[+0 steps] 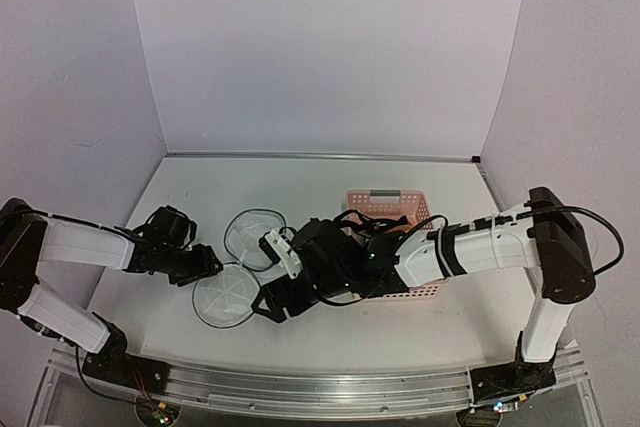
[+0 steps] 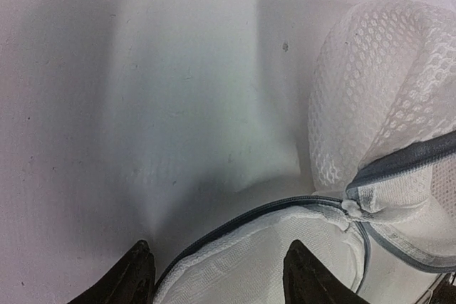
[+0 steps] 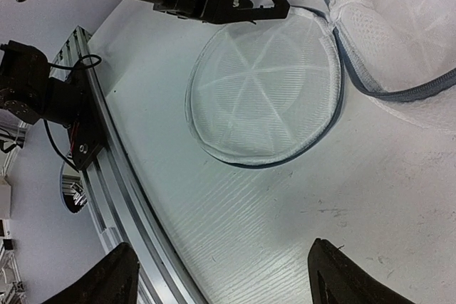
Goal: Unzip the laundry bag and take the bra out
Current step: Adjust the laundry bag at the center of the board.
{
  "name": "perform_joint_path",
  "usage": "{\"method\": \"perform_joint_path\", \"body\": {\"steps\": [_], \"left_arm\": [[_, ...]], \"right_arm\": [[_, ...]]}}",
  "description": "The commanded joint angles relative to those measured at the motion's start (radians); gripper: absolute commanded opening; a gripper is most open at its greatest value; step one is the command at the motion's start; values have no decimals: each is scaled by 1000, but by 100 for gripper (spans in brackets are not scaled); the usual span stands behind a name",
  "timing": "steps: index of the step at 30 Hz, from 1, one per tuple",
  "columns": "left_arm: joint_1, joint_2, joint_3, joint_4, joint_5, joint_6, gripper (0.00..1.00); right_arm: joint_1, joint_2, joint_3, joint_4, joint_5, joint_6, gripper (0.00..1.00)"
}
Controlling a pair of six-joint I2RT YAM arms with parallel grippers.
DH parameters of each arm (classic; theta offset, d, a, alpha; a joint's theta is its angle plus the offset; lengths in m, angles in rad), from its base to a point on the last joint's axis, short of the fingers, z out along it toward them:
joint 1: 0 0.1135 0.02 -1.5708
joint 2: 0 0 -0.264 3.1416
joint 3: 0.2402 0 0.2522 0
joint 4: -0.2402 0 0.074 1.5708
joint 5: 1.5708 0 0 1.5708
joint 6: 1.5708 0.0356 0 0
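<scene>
The laundry bag (image 1: pixel 250 232) is seen lying unzipped on the tabletop (image 1: pixel 400 347), just left of the pink perforated basket (image 1: pixel 388 203). Its white mesh body is slumped on the side nearer the basket. Its round lid (image 1: pixel 222 299) is folded out flat on the side away from the basket, toward the near edge, and is joined to the body along the grey zipper rim (image 2: pixel 399 158). The left gripper (image 2: pixel 221 279) is placed at the part of the lid close to the mesh body. Its jaws are held moderately apart, with the lid's rim lying between them, and no squeeze on it can be seen. The right gripper (image 3: pixel 224 275) is extended past the basket's front and held low over bare tabletop, just beside the lid. Its jaws are spread wide and nothing is held in them. The basket's inside is largely hidden by the right arm (image 1: pixel 470 247).
</scene>
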Motion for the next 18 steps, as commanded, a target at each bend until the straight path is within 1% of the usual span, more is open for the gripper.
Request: {"method": "perform_joint_path", "body": {"steps": [1,8,13,18], "left_arm": [[5,35,-54,42,90,4,61],[5,-19,-139,85,235,-18,56],[4,-20,-184,127,337,-42,51],[-3,-43,-226,172,399,-72,49]], "right_arm": [[-1,-29,-16,68,13,25,83],[-1,-24,-43,68,47,41,82],[-1,-23,-55,68,53,44,82],[-1,-19,-83,68,87,50,81]]}}
